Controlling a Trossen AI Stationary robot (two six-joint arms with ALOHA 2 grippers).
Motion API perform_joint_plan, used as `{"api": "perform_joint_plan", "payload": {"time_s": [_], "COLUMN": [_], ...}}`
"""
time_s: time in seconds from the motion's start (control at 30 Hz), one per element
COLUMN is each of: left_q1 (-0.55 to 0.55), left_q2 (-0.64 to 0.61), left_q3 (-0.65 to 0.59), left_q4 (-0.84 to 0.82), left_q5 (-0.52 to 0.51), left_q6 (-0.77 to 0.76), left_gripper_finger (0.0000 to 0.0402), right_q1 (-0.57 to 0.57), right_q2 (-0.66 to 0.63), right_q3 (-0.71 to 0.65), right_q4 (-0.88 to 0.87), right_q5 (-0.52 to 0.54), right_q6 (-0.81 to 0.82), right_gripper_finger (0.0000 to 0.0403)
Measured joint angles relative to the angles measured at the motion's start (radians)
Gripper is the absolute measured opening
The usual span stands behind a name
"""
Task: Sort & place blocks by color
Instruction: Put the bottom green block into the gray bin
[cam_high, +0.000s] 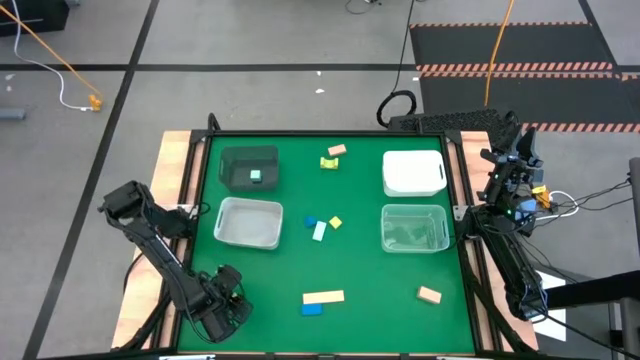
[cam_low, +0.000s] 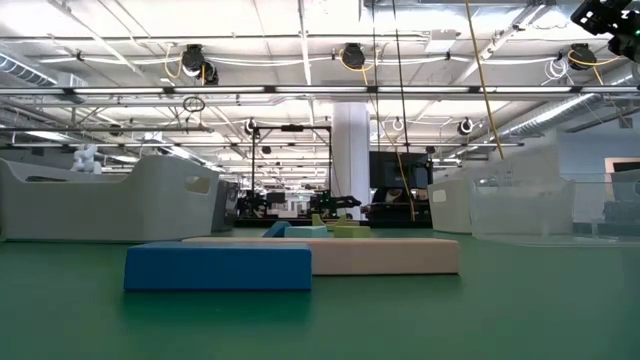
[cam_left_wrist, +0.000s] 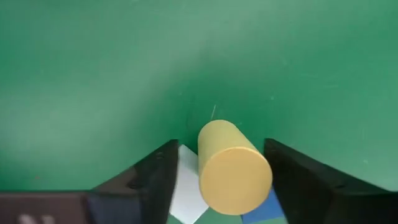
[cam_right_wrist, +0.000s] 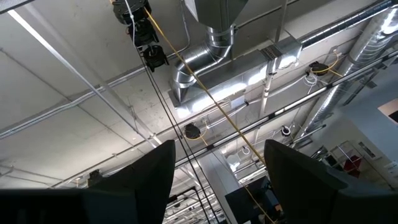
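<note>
Blocks lie scattered on the green table. A tan-orange and yellow-green pair (cam_high: 334, 155) lies at the far side. Blue, mint and yellow blocks (cam_high: 320, 226) sit mid-table. A tan bar (cam_high: 323, 296) with a blue block (cam_high: 312, 309) lies near the front, and a tan block (cam_high: 429, 294) to the right. A mint block (cam_high: 255, 177) lies in the dark grey bin (cam_high: 240, 157). My left gripper (cam_high: 228, 305) (cam_left_wrist: 221, 144) is open over the near-left corner and points down. A yellow cylinder (cam_left_wrist: 233, 168) stands between its fingers, beside a white piece (cam_left_wrist: 186, 186) and a blue piece (cam_left_wrist: 268, 208). My right gripper (cam_high: 512, 150) (cam_right_wrist: 217, 146) is open beyond the right edge and points at the ceiling. My left gripper stands with its fingers on either side of the yellow cylinder's upper end (cam_left_wrist: 236, 177). The cylinder's side lies close against one finger (cam_left_wrist: 292, 174). Whether it touches, I cannot tell.
The white bin (cam_high: 413, 172) and a clear bin (cam_high: 414, 228) stand on the right half. Another clear bin (cam_high: 248, 222) stands on the left, in front of the dark grey one. In the low view the blue block (cam_low: 218, 268) and tan bar (cam_low: 385, 256) lie nearest.
</note>
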Motion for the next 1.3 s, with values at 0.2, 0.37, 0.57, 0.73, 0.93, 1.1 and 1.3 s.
{"api": "perform_joint_plan", "payload": {"time_s": [0.2,0.37,0.57,0.73,0.93,1.1,1.3], "left_q1": [0.0,0.002,0.018,0.027,0.029,0.073,0.162], "left_q2": [0.0,-0.01,-0.085,-0.164,-0.264,-0.322,-0.335], "left_q3": [0.0,0.0,0.0,0.0,0.0,0.0,0.0], "left_q4": [0.022,0.023,0.055,0.137,0.352,0.645,0.948], "left_q5": [-0.013,-0.035,-0.264,-0.559,-0.881,-0.919,-0.893], "left_q6": [0.01,0.009,0.045,0.16,0.446,0.864,1.308], "left_gripper_finger": [0.0128,0.0128,0.0128,0.0128,0.0128,0.0128,0.0128], "right_q1": [0.0,0.0,0.0,0.0,0.0,0.0,0.0], "right_q2": [0.0,0.0,0.0,0.0,0.0,0.0,0.0], "right_q3": [0.0,0.0,0.0,0.0,0.0,0.0,-0.001], "right_q4": [0.0,0.0,0.0,0.0,0.0,0.0,0.0], "right_q5": [0.0,0.0,0.0,0.0,0.0,0.0,0.0], "right_q6": [0.0,0.0,0.0,0.0,0.0,0.0,0.0], "right_gripper_finger": [0.0238,0.0238,0.0238,0.0238,0.0238,0.0238,0.0238]}}
